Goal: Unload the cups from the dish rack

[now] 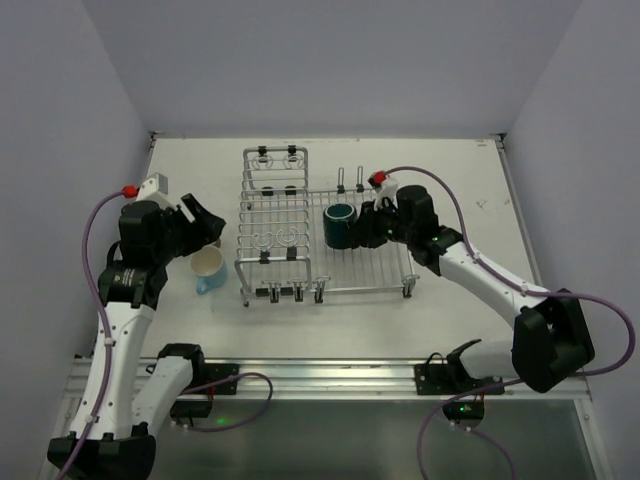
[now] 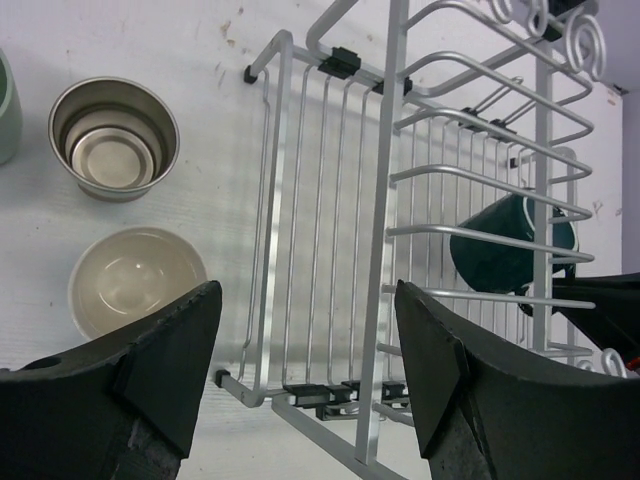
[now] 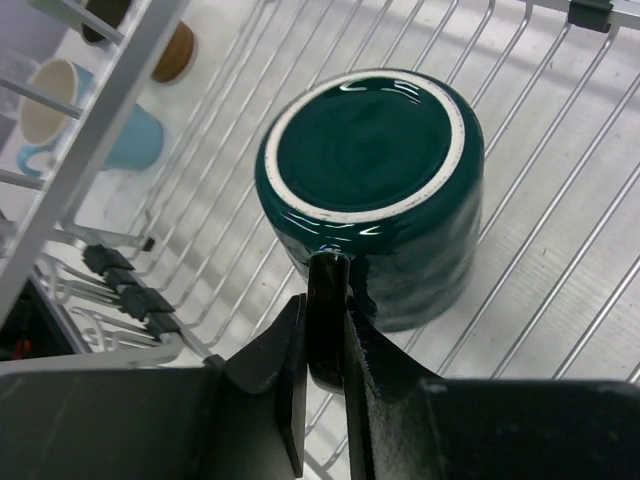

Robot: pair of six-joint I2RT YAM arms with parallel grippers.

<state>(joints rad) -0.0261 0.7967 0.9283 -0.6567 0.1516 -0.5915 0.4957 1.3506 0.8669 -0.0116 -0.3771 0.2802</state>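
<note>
The silver dish rack (image 1: 300, 235) stands mid-table. The dark teal cup (image 1: 339, 226) is over its flat grid section, with its white-ringed base (image 3: 370, 150) turned toward the right wrist camera. My right gripper (image 1: 362, 228) is shut on the teal cup's handle (image 3: 327, 300), its jaws pinching it from both sides. My left gripper (image 1: 205, 225) is open and empty, just left of the rack; the rack's corner (image 2: 225, 380) shows between its fingers. The light-blue mug (image 1: 208, 270) stands on the table left of the rack.
In the left wrist view a stainless steel cup (image 2: 113, 138), a cream-lined cup (image 2: 135, 282) and the edge of a pale green cup (image 2: 5, 110) stand upright on the table left of the rack. The raised section with cup loops (image 1: 275, 165) holds no cups.
</note>
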